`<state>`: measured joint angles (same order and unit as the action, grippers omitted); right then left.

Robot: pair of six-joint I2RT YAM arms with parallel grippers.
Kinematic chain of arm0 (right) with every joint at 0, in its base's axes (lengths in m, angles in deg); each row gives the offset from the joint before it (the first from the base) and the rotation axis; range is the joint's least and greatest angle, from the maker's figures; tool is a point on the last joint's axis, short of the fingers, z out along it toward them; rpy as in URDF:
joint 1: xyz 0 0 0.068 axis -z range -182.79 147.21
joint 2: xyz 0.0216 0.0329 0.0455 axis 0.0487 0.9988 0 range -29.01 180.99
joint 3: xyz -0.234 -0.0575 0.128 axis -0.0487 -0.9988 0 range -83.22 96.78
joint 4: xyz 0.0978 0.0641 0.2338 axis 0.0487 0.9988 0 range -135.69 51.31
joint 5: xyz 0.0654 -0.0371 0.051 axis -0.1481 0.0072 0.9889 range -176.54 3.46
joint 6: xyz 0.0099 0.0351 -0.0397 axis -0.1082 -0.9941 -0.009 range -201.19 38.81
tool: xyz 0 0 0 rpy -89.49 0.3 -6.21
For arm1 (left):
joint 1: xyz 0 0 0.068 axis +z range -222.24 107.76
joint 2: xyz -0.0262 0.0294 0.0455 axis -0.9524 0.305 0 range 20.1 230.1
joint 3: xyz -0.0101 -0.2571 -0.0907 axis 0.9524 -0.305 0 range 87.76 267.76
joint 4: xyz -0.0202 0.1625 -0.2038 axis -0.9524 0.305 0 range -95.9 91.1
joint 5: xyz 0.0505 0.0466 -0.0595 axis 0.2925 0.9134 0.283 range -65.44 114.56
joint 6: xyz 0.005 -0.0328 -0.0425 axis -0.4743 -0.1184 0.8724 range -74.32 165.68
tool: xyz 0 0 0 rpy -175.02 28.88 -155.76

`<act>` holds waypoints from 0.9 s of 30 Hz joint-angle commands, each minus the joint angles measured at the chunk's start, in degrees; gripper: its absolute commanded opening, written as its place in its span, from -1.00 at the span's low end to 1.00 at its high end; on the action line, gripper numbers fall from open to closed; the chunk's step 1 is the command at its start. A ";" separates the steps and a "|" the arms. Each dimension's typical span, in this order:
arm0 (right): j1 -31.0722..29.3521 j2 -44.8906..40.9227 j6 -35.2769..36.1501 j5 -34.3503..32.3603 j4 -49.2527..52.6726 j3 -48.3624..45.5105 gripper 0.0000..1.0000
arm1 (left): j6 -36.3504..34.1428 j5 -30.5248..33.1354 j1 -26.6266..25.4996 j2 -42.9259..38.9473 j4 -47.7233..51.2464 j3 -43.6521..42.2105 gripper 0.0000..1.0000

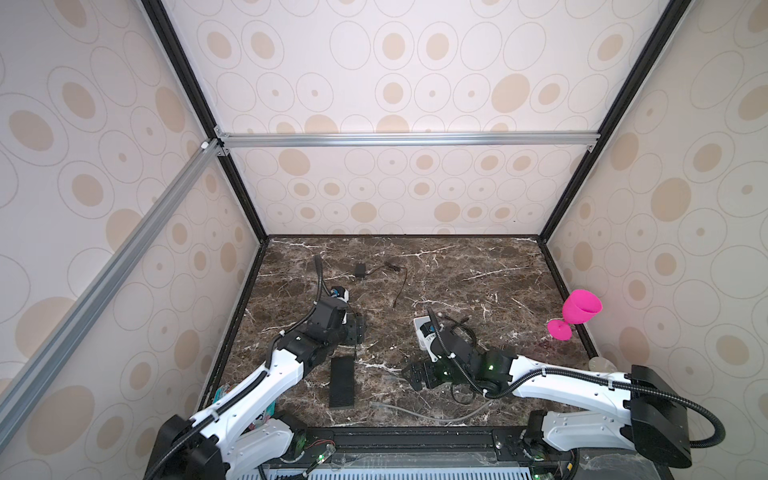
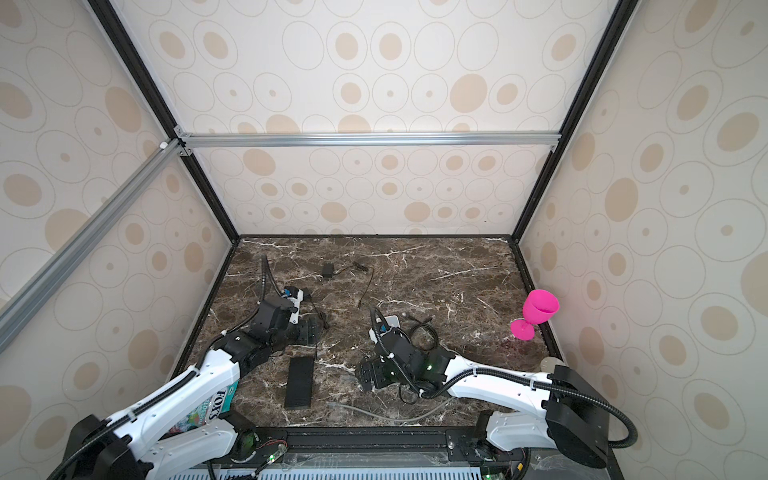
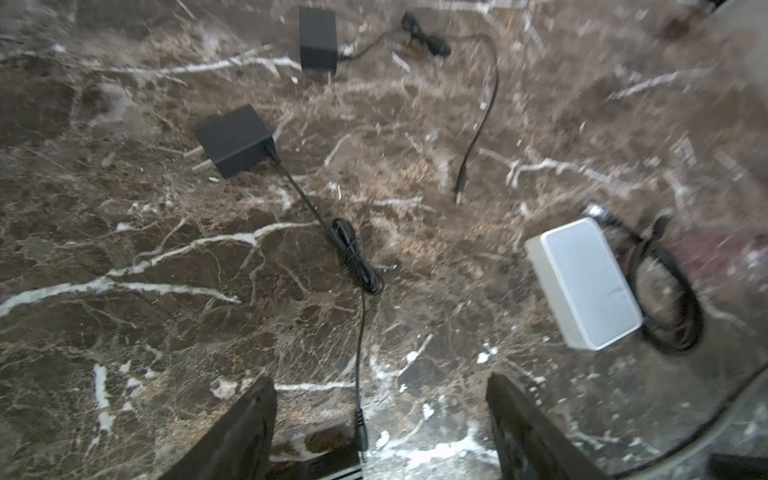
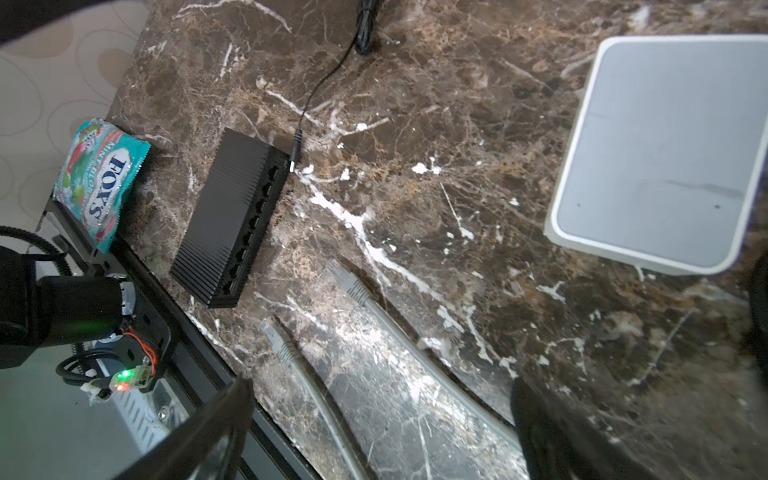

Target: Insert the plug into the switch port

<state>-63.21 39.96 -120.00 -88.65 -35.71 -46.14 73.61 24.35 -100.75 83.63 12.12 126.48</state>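
The left gripper (image 3: 380, 386) is hanging with its jaws standing wide. The plug (image 3: 360, 432) is lying between them, touching neither, its tip by a corner of the switch (image 4: 232, 216). The right gripper (image 4: 382, 436) is gaping too, gripping nothing, over a grey cable (image 4: 353, 286). Everything is resting on a brown marble table (image 1: 478, 266), with spotted panels (image 1: 395, 83) walling it in. A white box (image 3: 582, 282) is lying nearby. The left wrist view is coming out blurred and is cutting off nearly all of the switch.

Barrel plug (image 4: 296, 149) just beside switch (image 4: 232, 216); fingers (image 4: 199, 436) apart.
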 commanded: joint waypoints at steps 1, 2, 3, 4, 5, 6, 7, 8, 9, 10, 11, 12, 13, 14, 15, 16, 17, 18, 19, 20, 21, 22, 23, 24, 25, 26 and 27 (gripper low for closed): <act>-0.33 -3.89 -5.42 -4.28 -2.47 -3.87 0.99 | -1.38 -0.75 0.68 3.19 0.04 1.99 0.43; -0.32 -5.23 -6.18 -4.63 -3.43 -5.27 0.99 | -1.47 0.27 0.73 3.87 -0.64 1.63 0.43; -0.30 -6.47 -6.89 -5.09 -3.96 -6.31 0.99 | -1.34 0.30 0.72 4.50 -1.48 1.52 0.43; -0.35 -7.37 -7.30 -5.46 -4.33 -7.08 0.99 | -1.45 -0.43 0.74 5.01 -2.25 1.58 0.39; -0.29 -8.02 -7.48 -5.86 -4.54 -7.76 0.99 | -1.40 -1.52 0.73 5.70 -3.33 1.39 0.33; -0.24 -8.52 -7.66 -6.29 -4.30 -8.15 1.00 | -1.14 -2.19 0.67 6.54 -4.16 1.11 0.25; -0.31 -8.78 -7.69 -6.77 -3.87 -8.25 0.99 | -1.16 -2.59 0.68 7.44 -4.76 1.05 0.21; -0.28 -8.93 -7.69 -7.18 -3.28 -8.32 0.99 | -1.15 -2.48 0.70 8.61 -5.00 0.92 0.17; -0.29 -9.03 -7.68 -7.66 -2.75 -8.27 1.00 | -1.07 -2.20 0.66 9.77 -5.09 0.99 0.13; -0.24 -9.09 -7.75 -8.07 -2.33 -8.25 0.99 | -0.96 -2.16 0.70 10.51 -5.33 0.85 0.10; -0.35 -9.23 -8.01 -8.43 -2.12 -8.31 1.00 | -0.70 -2.21 0.46 11.12 -5.79 0.50 0.07; -0.26 -9.29 -8.19 -8.77 -2.14 -8.58 0.99 | -0.32 -1.40 0.08 11.43 -6.63 -0.09 0.08; -0.27 -9.38 -8.38 -9.06 -2.37 -8.80 0.99 | 0.14 -0.56 -0.37 11.50 -7.34 -0.68 0.09; -0.25 -9.54 -8.63 -9.45 -2.62 -9.10 0.99 | 0.58 0.12 -0.68 11.60 -8.25 -1.47 0.10; -0.33 -9.60 -8.81 -9.72 -2.92 -9.44 0.99 | 0.88 0.36 -0.84 11.83 -8.98 -2.02 0.10; -0.33 -9.64 -8.91 -9.87 -3.26 -9.76 0.99 | 1.07 0.47 -0.89 12.24 -9.39 -2.32 0.10; -0.33 -9.56 -9.00 -10.02 -3.75 -10.00 1.00 | 1.17 0.68 -0.97 12.67 -9.84 -2.59 0.09; -0.25 -9.40 -9.13 -10.04 -4.14 -10.43 0.99 | 1.04 0.95 -1.03 13.37 -10.23 -2.74 0.07; -0.27 -9.22 -9.26 -10.15 -4.33 -10.70 1.00 | 0.92 1.08 -1.11 14.02 -10.51 -2.87 0.06; -0.27 -8.86 -9.43 -10.09 -4.44 -11.01 0.99 | 0.81 1.09 -1.11 14.74 -10.86 -2.96 0.02; -0.31 -8.49 -9.54 -9.88 -4.44 -11.06 1.00 | 0.64 0.96 -1.08 15.49 -11.19 -3.10 -0.03; -0.26 -8.30 -9.70 -9.70 -4.46 -11.13 0.99 | 0.48 0.83 -1.15 16.02 -11.40 -3.19 -0.07; -0.31 -8.10 -9.97 -9.55 -4.51 -11.39 1.00 | 0.38 0.74 -1.16 16.65 -11.81 -3.22 -0.12; -0.30 -7.98 -10.29 -9.46 -4.58 -11.50 0.99 | 0.30 0.65 -1.17 17.01 -12.11 -3.48 -0.16; -0.31 -7.97 -10.66 -9.58 -4.61 -11.78 0.99 | 0.34 0.69 -1.17 17.31 -12.45 -3.63 -0.18; -0.31 -8.04 -11.03 -9.67 -4.62 -12.04 1.00 | 0.37 0.73 -1.17 17.65 -12.74 -3.94 -0.20; -0.24 -8.19 -11.29 -9.80 -4.70 -12.30 0.99 | 0.38 0.73 -1.19 17.85 -13.08 -4.02 -0.22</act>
<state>-63.21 31.68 -129.00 -97.32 -39.88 -57.18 73.56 24.11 -101.61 100.98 0.56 122.85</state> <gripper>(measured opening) 0.997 0.395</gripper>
